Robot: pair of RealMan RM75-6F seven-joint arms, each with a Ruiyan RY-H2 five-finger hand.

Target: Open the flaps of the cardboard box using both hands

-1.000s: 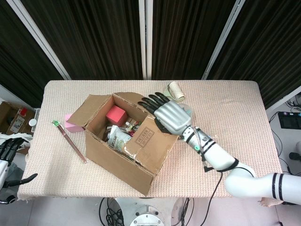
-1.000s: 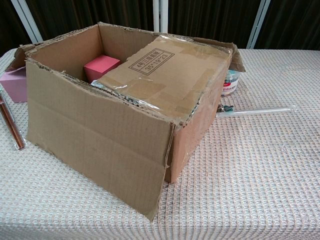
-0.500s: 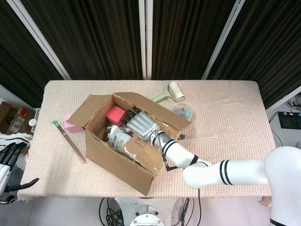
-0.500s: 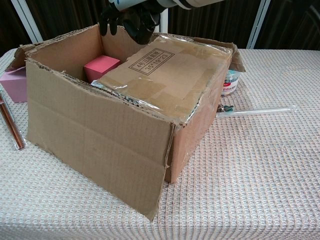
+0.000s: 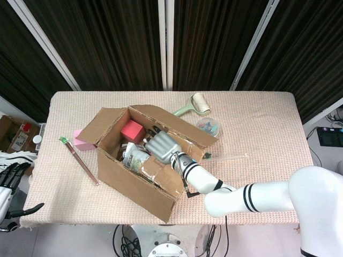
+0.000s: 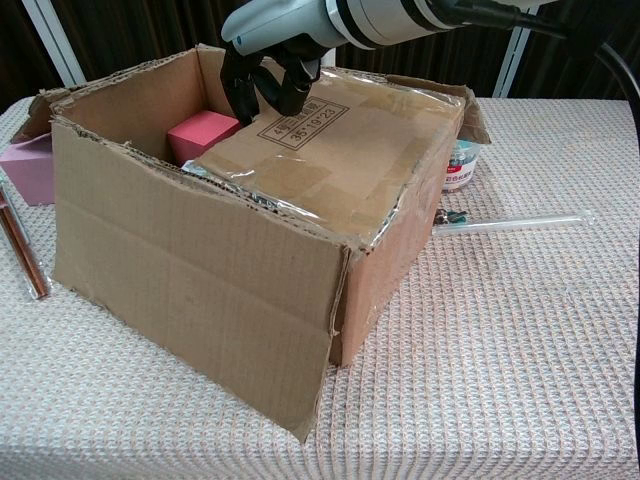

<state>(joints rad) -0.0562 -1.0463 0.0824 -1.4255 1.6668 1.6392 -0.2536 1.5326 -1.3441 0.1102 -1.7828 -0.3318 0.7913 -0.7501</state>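
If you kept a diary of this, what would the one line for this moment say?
stage: opening flaps | right hand: fingers at folded-in flap's edge | brown cardboard box: one flap folded in | left hand: off table, idle

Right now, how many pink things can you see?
2. A pink box sits inside the cardboard box, at its far end. A paler pink block sits on the table by the cardboard box's left side. More could be hidden under the flap.

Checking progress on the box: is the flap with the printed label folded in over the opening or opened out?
Folded in. The labelled flap lies nearly flat over part of the cardboard box, with the right hand at its inner edge.
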